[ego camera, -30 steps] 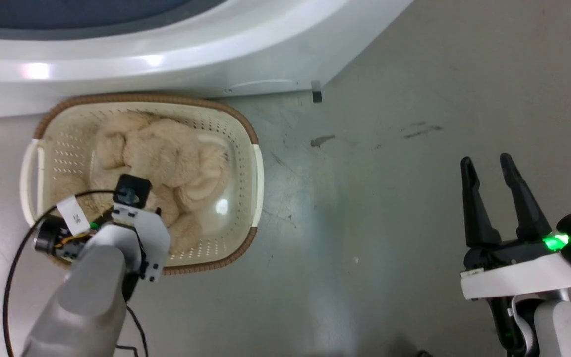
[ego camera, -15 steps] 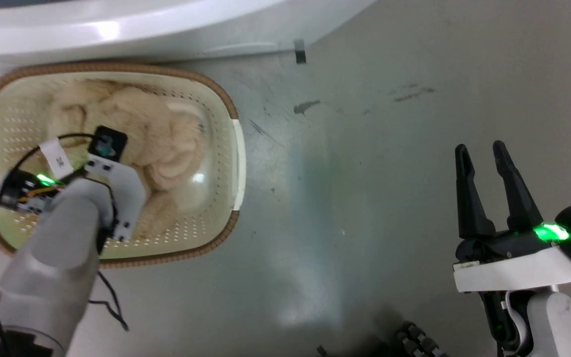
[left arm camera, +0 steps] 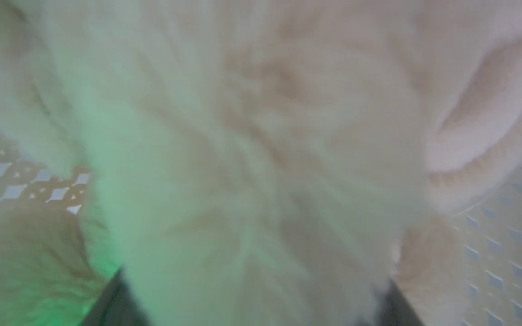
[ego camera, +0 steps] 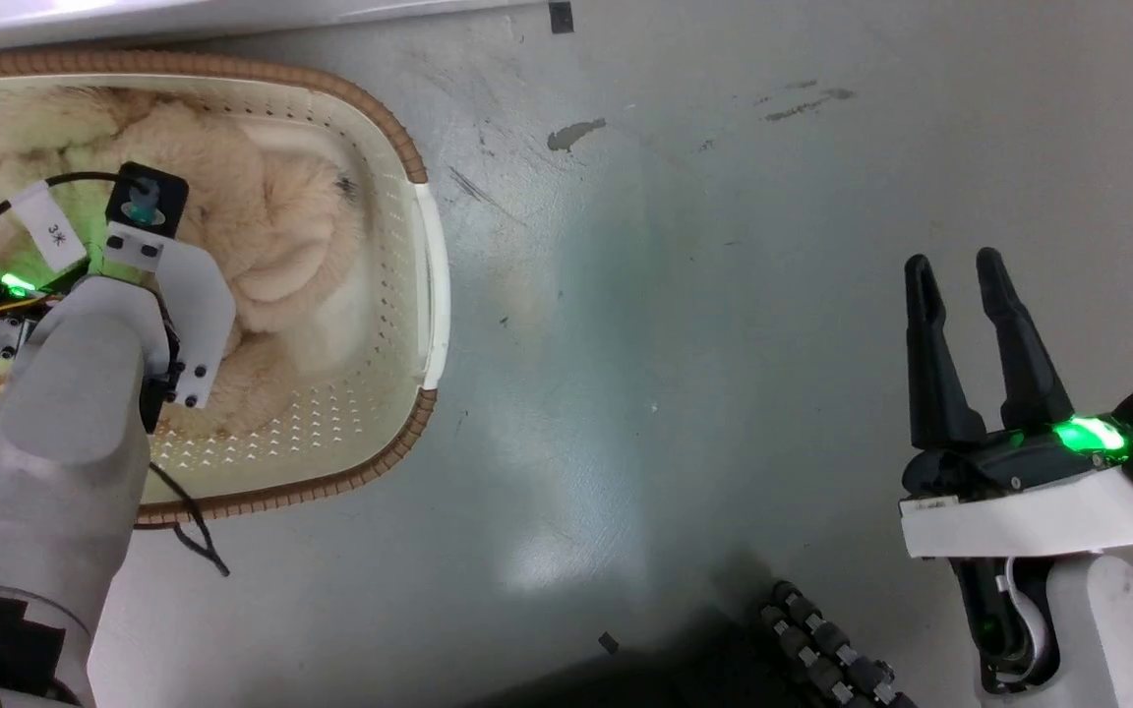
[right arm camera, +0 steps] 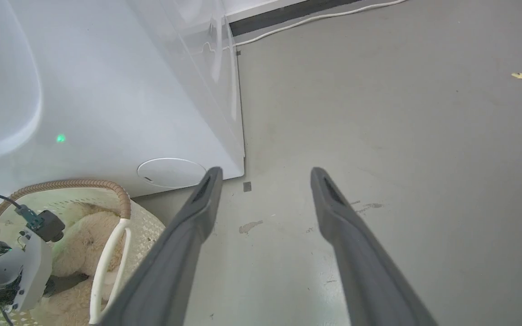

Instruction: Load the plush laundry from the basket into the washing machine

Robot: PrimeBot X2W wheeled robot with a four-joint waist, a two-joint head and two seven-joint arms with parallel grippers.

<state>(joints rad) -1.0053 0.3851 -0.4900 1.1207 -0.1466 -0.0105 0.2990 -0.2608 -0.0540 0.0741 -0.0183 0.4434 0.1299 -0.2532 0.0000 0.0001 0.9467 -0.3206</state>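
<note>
Lying in the basket (ego camera: 429, 285), the plush laundry (ego camera: 271, 226) covers most of its bottom. I note the left gripper (right arm camera: 65, 281) sunk in the fur, its finger ends buried, but it is open, not clamped. The basket stands on the floor (ego camera: 675, 295) close to the washing machine (right arm camera: 107, 90). The right gripper (ego camera: 955, 264) hangs well apart over the floor, fingers spread.

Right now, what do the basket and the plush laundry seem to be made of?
The basket looks like cream moulded plastic, faintly glossy, with punched holes; its brown rim looks woven, perhaps rattan or imitation. The plush laundry looks like long-pile synthetic fur, matte and fluffy.
</note>
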